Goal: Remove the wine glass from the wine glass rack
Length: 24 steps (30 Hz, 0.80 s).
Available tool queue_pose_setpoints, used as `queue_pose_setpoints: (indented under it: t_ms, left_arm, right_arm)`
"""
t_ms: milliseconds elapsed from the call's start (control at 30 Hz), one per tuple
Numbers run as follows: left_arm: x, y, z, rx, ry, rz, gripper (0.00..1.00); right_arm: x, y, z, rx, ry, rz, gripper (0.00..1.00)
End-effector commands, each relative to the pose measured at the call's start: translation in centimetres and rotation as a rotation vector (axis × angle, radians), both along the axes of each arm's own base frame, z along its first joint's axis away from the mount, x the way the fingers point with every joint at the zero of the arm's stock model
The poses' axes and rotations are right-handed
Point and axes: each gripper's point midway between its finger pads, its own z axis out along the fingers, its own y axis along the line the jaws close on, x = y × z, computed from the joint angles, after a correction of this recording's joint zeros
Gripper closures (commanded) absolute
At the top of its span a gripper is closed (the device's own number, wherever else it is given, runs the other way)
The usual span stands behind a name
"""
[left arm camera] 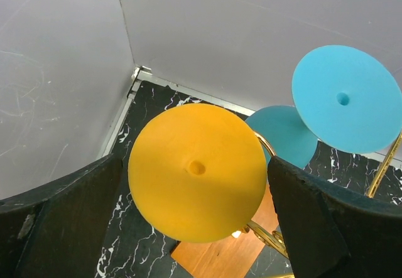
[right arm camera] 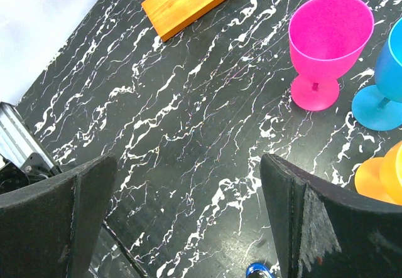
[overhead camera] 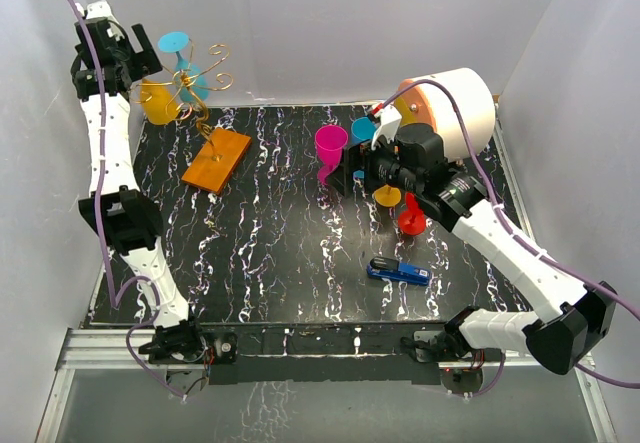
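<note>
The wine glass rack (overhead camera: 203, 91), gold wire on an orange base (overhead camera: 216, 159), stands at the table's far left. A yellow wine glass (overhead camera: 160, 100) and a teal wine glass (overhead camera: 181, 60) hang upside down on it. My left gripper (overhead camera: 148, 63) is open, high beside the rack. In the left wrist view the yellow glass's round foot (left arm camera: 197, 171) lies between the open fingers (left arm camera: 69, 228), which stand close on either side; the teal glass's foot (left arm camera: 345, 99) is to the right. My right gripper (overhead camera: 350, 173) is open and empty above the table's middle right.
A pink glass (overhead camera: 330, 148), a blue glass (overhead camera: 362, 130), a small orange glass (overhead camera: 388, 195) and a red glass (overhead camera: 412, 221) stand by the right arm. A blue object (overhead camera: 398, 272) lies near the front. A white and orange roll (overhead camera: 455, 103) sits at the far right. Walls close in.
</note>
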Motion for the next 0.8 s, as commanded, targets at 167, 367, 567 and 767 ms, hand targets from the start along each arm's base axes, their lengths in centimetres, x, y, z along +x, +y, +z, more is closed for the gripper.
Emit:
queue_pose_setpoints:
  t_ms: [167, 367, 567, 767]
  left_arm:
    - [0.4, 0.6, 3.5, 0.036, -0.095, 0.010, 0.02]
    - [0.6, 0.7, 3.7, 0.042, -0.106, 0.016, 0.08]
    - [0.8, 0.5, 4.0, 0.030, -0.120, 0.008, 0.17]
    - [0.5, 0.5, 4.7, 0.034, -0.134, 0.008, 0.25]
  right_arm:
    - [0.9, 0.5, 0.8, 0.021, -0.049, -0.004, 0.04]
    - [1.0, 0.5, 0.9, 0.022, -0.051, -0.004, 0.04]
    - [1.0, 0.5, 1.0, 0.026, -0.051, -0.006, 0.04]
    - [1.0, 0.5, 1.2, 0.029, -0.052, -0.007, 0.04]
